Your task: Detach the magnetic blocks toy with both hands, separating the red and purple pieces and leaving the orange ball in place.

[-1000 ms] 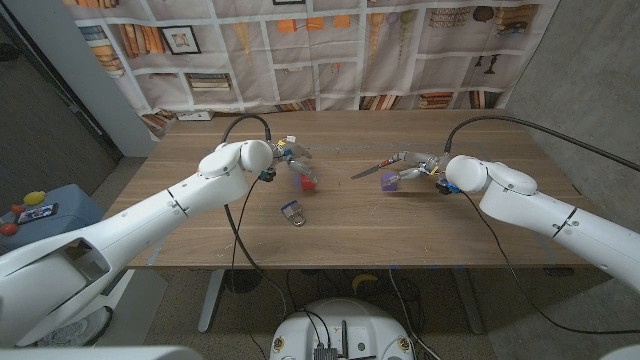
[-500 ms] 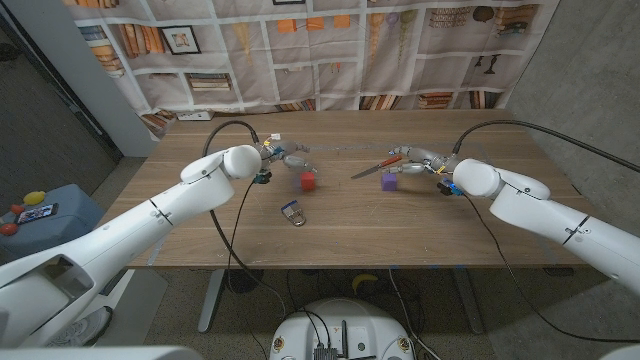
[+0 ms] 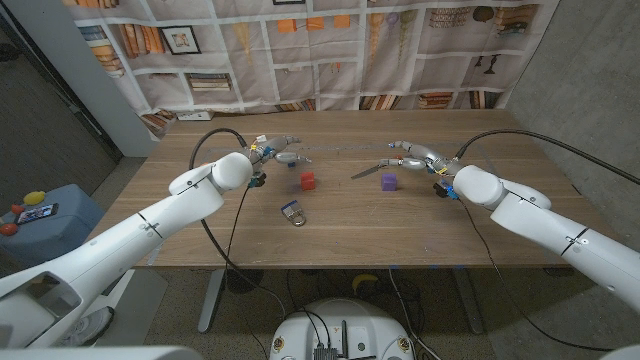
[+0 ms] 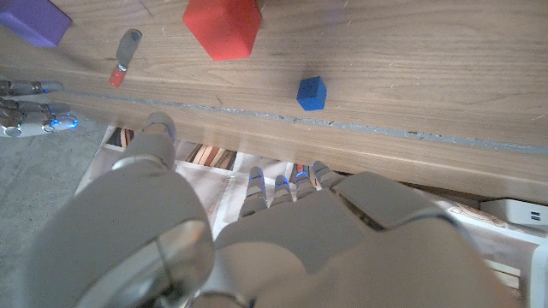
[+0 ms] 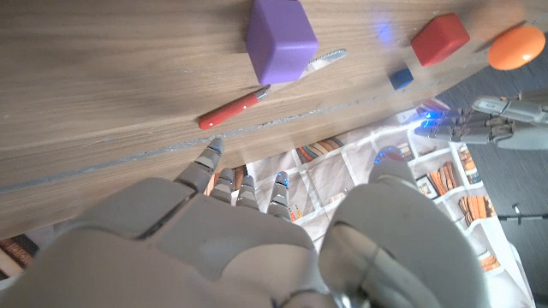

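Note:
The red block (image 3: pixel 308 180) and the purple block (image 3: pixel 388 181) lie apart on the wooden table (image 3: pixel 350 235), with a clear gap between them. My left hand (image 3: pixel 276 151) hovers behind and to the left of the red block (image 4: pixel 222 28), fingers spread and holding nothing. Behind and to the right of the purple block (image 5: pixel 280 39), my right hand (image 3: pixel 413 155) is also open and empty. The orange ball (image 5: pixel 516 46) shows in the right wrist view close to my left hand's fingers (image 5: pixel 479 121); whether they touch it I cannot tell.
A red-handled knife (image 3: pixel 371 167) lies just behind the purple block. A small blue cube (image 4: pixel 312 92) sits near the red block. A small padlock-like metal thing (image 3: pixel 293 213) lies nearer the front edge. A bookshelf-print cloth (image 3: pixel 330 50) hangs behind the table.
Both hands have risen away from their blocks. The red and purple blocks lie free on the table.

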